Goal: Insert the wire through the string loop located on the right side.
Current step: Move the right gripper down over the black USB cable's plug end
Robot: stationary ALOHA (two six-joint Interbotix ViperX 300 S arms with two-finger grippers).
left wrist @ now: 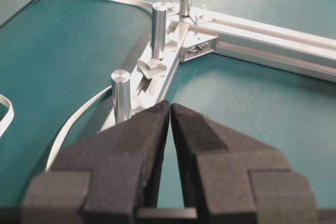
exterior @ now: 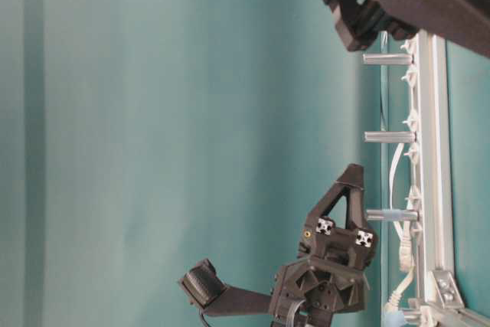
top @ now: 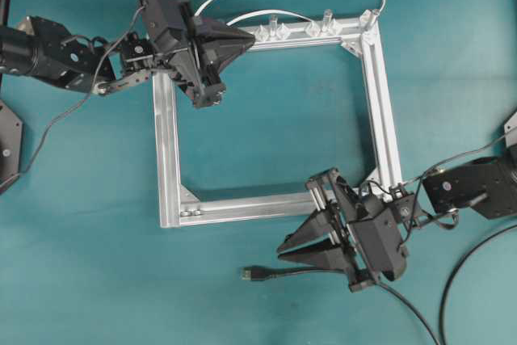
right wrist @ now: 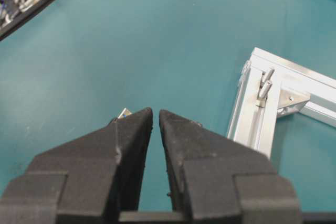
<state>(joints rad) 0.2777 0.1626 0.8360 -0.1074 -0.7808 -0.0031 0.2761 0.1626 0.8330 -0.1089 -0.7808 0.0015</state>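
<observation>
Nothing is grasped yet: both the left gripper point(top: 249, 38) and right gripper point(top: 284, 250) are pressed together and empty, the wire point(top: 257, 274) lies just below the frame point(top: 166, 151), so the right gripper must first spread and pick up its plug; the string loop is too small to make out.

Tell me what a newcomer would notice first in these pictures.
The square silver frame lies mid-table on the teal cloth. The left gripper sits over its upper-left corner and the right gripper just below its lower-right corner, both with jaws closed and empty. The wire lies on the cloth beneath the right gripper, plug end pointing left.
</observation>
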